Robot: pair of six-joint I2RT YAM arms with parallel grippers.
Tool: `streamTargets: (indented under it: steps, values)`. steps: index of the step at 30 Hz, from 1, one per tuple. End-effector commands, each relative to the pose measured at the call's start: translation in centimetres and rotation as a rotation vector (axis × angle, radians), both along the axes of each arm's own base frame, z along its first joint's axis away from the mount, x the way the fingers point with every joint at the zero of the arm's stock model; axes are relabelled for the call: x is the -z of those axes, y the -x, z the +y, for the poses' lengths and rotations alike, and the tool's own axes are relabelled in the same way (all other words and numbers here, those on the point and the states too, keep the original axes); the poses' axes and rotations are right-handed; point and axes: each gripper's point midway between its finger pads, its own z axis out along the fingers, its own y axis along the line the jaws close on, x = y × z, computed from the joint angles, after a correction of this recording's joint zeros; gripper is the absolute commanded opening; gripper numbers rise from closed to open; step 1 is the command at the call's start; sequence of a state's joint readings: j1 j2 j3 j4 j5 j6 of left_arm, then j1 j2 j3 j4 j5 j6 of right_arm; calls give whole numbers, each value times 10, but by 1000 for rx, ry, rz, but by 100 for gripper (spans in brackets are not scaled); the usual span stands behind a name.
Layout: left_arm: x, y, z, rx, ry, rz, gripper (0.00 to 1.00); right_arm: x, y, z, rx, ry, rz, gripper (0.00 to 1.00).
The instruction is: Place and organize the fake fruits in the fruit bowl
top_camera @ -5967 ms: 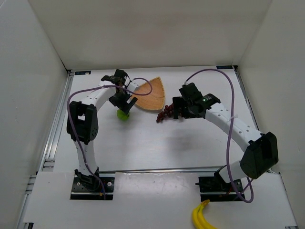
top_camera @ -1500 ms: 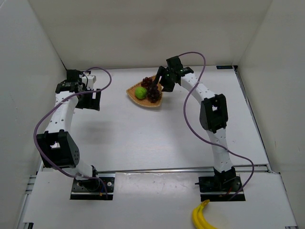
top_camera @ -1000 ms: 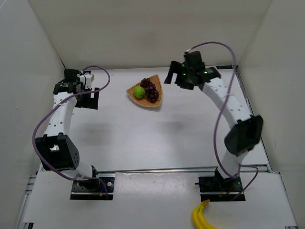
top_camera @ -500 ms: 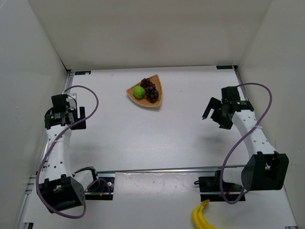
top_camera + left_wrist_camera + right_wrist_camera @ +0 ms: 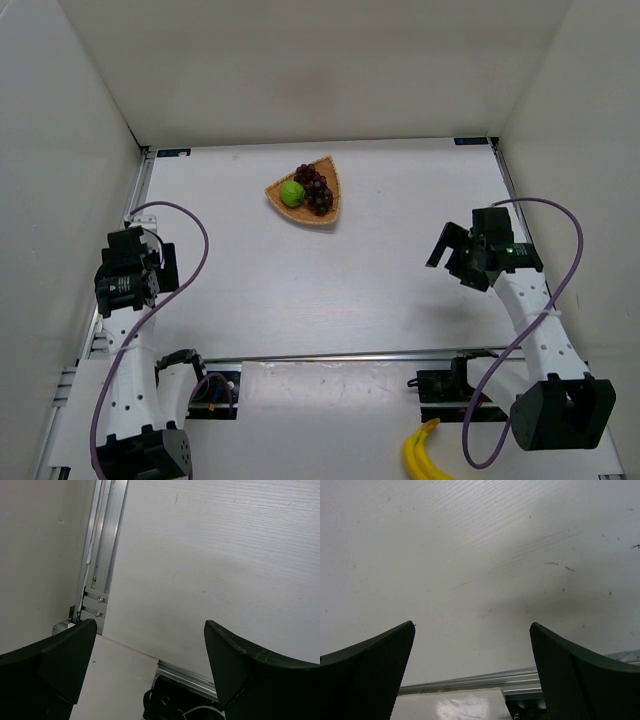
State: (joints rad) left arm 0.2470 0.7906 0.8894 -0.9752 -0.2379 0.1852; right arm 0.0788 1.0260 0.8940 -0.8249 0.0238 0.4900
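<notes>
The tan wicker fruit bowl [image 5: 325, 213] sits at the back middle of the table. The lime-green fruit [image 5: 291, 193] lies in its left part and the dark red-purple grapes [image 5: 317, 189] lie beside it on the right, inside the bowl. My left gripper [image 5: 150, 268] is open and empty at the left side, far from the bowl; in the left wrist view [image 5: 150, 665] bare table, aluminium rail and part of a black mount show between its fingers. My right gripper [image 5: 448, 253] is open and empty at the right side; the right wrist view [image 5: 472, 670] shows bare table too.
A yellow banana [image 5: 424, 455] lies off the table at the front, near the right arm's base. An aluminium rail [image 5: 100, 555] runs along the left edge, another [image 5: 470, 682] along the front edge. White walls enclose the table on three sides.
Both arms have drawn back from the bowl toward the near side, the left along the left edge, the right along the right. The lime-green fruit and grapes stay in the bowl.
</notes>
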Motion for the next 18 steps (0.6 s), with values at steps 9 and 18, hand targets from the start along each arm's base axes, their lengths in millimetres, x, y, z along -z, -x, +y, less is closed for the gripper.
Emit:
streamTargets:
  steps: [9, 18]
  values:
    - [1, 10, 3, 1, -25, 17, 100, -2, 19, 12, -26, -76, -18, 100]
    - [3, 8, 0, 20, -15, 26, 100, -15, 9, 34, -109, -179, -113, 100]
